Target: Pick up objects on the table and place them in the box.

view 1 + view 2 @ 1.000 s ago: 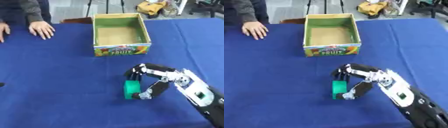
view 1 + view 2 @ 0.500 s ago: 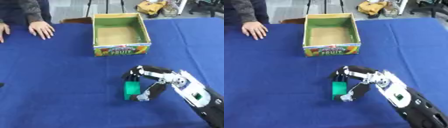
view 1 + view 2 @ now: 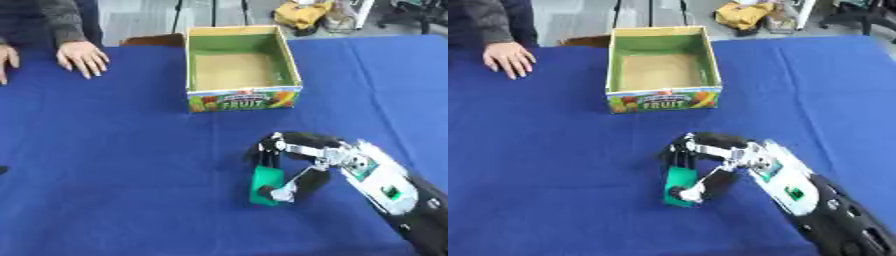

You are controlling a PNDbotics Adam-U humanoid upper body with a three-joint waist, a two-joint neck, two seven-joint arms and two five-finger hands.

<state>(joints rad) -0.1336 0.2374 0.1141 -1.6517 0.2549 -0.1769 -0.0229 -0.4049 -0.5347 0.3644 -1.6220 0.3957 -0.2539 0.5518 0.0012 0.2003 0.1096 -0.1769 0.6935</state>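
Left eye view: right hand (image 3: pixel 302 165) on a green block (image 3: pixel 263 185).
Fingers and thumb curl round it; the box (image 3: pixel 244 98) sits beyond the hand.

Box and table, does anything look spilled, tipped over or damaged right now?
Nothing stands out. The box sits upright and open, with nothing showing inside. The right hand curls around a green object on the blue table.
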